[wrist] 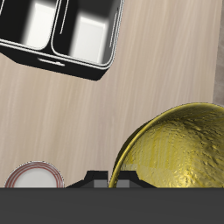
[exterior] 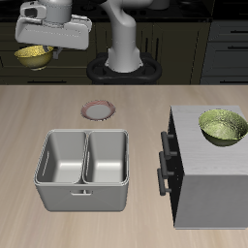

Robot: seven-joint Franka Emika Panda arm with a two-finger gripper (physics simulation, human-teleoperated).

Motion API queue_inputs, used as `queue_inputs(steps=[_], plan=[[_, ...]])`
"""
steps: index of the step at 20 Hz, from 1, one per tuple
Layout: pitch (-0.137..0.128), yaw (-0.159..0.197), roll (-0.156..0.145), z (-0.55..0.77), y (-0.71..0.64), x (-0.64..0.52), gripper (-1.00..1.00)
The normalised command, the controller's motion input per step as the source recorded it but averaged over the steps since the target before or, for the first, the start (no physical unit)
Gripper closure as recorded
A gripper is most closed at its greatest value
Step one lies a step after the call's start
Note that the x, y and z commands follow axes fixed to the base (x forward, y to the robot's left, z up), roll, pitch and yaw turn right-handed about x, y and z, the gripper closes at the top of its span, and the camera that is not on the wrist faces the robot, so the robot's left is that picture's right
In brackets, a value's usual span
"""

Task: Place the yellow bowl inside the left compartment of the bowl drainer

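Grasping the yellow bowl [exterior: 34, 56] by its rim, the hand [exterior: 41, 46] holds it high above the tabletop [exterior: 136, 121], well behind the bowl drainer [exterior: 85, 170]; it looks rigid, light, glossy, probably slippery

white glossy arm [exterior: 121, 34], grey joints, round black base [exterior: 123, 70].

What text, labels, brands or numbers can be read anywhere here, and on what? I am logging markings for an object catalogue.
None: no readable text in either view.
The yellow bowl in the pincer, bowl drainer, cabinet, larger bowl and small plate are unmarked.
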Motion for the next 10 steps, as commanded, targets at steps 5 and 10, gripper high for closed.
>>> queue_inputs(steps=[5,10], plan=[[0.01,-0.007,0.001,0.22,0.21,-0.16,1.0],[-0.033,0.016,0.026,0.22,0.18,-0.13,1.0]])
